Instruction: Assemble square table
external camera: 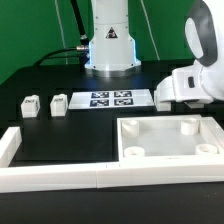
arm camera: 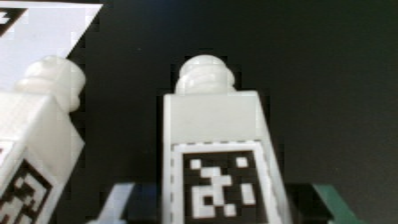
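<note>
A white leg (arm camera: 215,120) with a black-white tag lies on the black table, its rounded end pointing away from the wrist camera. My gripper (arm camera: 222,206) is shut on this leg, with one dark finger (arm camera: 128,203) close on either side. A second tagged leg (arm camera: 39,120) lies right beside it. In the exterior view my gripper (external camera: 186,90) sits low at the exterior view's right, hiding both of those legs. The square tabletop (external camera: 168,141) lies in front of it, sockets up. Two more legs (external camera: 30,105) (external camera: 58,103) lie at the exterior view's left.
The marker board (external camera: 111,98) lies in front of the robot base (external camera: 109,50); its corner (arm camera: 45,30) shows in the wrist view. Long white bars (external camera: 70,180) wall the front edge, and one (external camera: 7,146) stands at the exterior view's left.
</note>
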`<state>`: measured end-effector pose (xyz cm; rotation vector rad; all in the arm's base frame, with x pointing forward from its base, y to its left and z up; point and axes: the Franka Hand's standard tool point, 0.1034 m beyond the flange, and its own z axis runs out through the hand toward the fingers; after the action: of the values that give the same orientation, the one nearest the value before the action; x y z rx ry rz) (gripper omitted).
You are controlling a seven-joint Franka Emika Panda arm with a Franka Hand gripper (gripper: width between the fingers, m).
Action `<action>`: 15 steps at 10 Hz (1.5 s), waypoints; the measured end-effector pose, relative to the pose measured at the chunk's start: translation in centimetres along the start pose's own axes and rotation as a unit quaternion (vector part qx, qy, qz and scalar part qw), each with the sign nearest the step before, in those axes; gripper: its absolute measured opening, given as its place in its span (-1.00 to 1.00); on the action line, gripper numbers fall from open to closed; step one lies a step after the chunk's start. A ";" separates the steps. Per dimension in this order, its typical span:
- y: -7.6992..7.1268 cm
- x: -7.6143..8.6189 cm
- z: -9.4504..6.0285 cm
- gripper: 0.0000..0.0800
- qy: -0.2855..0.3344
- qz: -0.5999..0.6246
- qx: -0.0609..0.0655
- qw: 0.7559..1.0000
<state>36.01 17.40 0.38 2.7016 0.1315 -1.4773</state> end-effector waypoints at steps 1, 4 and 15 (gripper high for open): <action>0.1 -0.1 -0.3 -0.28 -0.001 -0.001 0.000 1.000; 2.2 -3.7 -7.5 -0.28 0.014 0.000 0.007 1.000; 7.9 -5.4 -21.7 -0.28 0.340 -0.044 0.025 0.939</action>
<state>52.08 11.30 16.70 3.1527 0.2440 -0.4953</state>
